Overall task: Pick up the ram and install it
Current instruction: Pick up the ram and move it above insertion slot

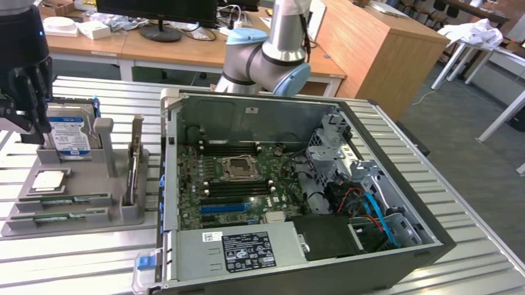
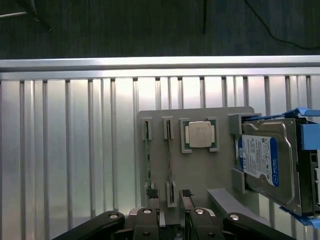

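Note:
Two ram sticks [image 1: 64, 199], thin green boards, lie edge-up in parallel slots of a grey holder [image 1: 82, 221] at the exterior view's left; the wrist view shows both ram sticks [image 2: 147, 160] in their slots. My gripper [image 1: 29, 123] hangs high above the holder's ram side, in line with the sticks. In the wrist view my gripper [image 2: 170, 217] is open, its fingers [image 2: 145, 220] apart with nothing held. The open computer case [image 1: 394, 153] shows the motherboard [image 1: 238, 184] with dark memory slots beside the processor socket.
A hard drive [image 2: 265, 165] with a blue-and-white label stands in the holder, and a square silver processor chip [image 2: 200, 135] lies beside it. A card stands upright in the holder [image 1: 134, 160]. The ribbed metal table [image 1: 459, 270] carries everything. Desks stand behind.

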